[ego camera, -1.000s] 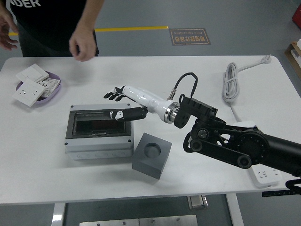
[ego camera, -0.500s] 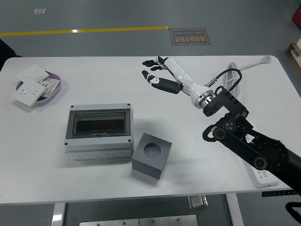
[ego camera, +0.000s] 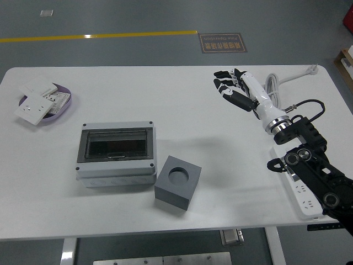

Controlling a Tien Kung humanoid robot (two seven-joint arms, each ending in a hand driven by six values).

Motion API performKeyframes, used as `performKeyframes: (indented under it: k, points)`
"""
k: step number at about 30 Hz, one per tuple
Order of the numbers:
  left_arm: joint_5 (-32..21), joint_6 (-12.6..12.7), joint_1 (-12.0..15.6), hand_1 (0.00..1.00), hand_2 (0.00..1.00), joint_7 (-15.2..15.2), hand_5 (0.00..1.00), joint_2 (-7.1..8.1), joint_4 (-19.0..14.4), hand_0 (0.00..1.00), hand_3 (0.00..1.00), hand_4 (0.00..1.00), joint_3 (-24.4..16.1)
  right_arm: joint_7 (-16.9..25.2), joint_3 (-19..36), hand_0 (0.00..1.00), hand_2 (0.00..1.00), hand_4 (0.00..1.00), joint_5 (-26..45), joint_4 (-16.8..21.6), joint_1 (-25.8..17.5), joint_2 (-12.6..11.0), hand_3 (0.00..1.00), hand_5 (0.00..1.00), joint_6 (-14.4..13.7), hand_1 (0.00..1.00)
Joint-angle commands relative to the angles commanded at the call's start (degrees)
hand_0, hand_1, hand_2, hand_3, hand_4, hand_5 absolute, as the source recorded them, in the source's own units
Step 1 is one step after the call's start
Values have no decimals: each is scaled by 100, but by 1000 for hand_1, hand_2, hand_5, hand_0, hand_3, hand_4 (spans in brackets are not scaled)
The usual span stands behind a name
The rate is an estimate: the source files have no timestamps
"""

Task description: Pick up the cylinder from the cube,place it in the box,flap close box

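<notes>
Box point(ego camera: 115, 153) lid shut, cube point(ego camera: 177, 183) socket empty

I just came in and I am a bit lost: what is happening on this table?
Nothing is being held. The right hand is over the far right of the table, fingers spread and empty. The grey box has its flap closed, and the cube beside it has an empty hole. No cylinder is visible.

We see our right arm point(ego camera: 309, 165) built of black links with round joint caps, a silver ring at the wrist, a looping black cable beside that ring, and a white right hand point(ego camera: 234, 87) with black fingertips.
</notes>
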Motion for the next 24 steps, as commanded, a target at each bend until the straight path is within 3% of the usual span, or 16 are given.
performKeyframes:
  k: [6, 7, 11, 12, 13, 24]
  points:
    - [2, 1, 11, 852, 854, -5, 2, -3, 0, 923, 951, 2, -9, 356, 240, 804, 748, 716, 283, -13, -317, 8, 705, 532, 333, 720]
    - [8, 0, 17, 852, 854, -3, 2, -7, 0, 923, 951, 2, -13, 434, 287, 807, 749, 769, 360, -23, -370, 16, 723, 508, 387, 723]
    - [23, 5, 38, 852, 854, 5, 2, -23, 0, 923, 951, 2, -40, 692, 439, 807, 749, 769, 704, -59, -537, 77, 723, 508, 536, 723]
    - [26, 6, 42, 852, 854, 7, 2, -25, 0, 923, 951, 2, -46, 732, 465, 807, 749, 769, 763, -62, -565, 91, 723, 508, 560, 723]
    - [28, 7, 44, 852, 854, 8, 2, -26, 0, 923, 951, 2, -50, 767, 490, 798, 726, 877, 815, -63, -590, 105, 758, 397, 581, 717]
    - [30, 7, 44, 852, 854, 6, 2, -16, 0, 923, 951, 2, -52, 879, 812, 777, 689, 884, 1014, -6, -755, 221, 711, 344, 613, 703]
